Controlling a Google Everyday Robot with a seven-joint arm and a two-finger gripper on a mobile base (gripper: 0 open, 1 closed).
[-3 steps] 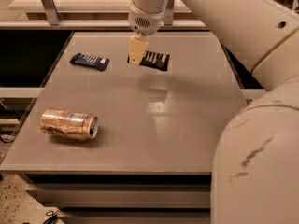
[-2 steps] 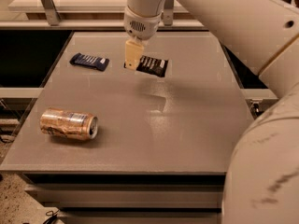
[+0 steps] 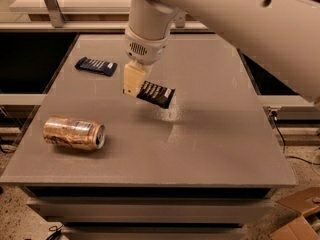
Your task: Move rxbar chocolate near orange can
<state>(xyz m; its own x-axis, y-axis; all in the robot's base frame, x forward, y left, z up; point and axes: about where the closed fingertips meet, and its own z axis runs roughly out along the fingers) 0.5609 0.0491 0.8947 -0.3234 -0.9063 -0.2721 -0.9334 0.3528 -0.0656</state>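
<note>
Three items share the grey table [image 3: 235, 154]: the orange can [image 3: 74, 133] lies on its side front left, a dark blue bar wrapper [image 3: 96, 66] sits behind it, and mid-table the gripper [image 3: 133, 90] is clamped on the tilted rxbar chocolate [image 3: 157, 94], apart from the can.

Seemingly open table [image 3: 210, 134] between gripper [image 3: 135, 87], orange can [image 3: 74, 133]

Tilted rxbar chocolate [image 3: 156, 94] aloft in end effector [image 3: 136, 90], centre — orange can [image 3: 74, 133] sideways, front-left

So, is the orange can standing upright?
No, the orange can lies on its side, front-left of the tool holding the rxbar chocolate above the table.
</note>
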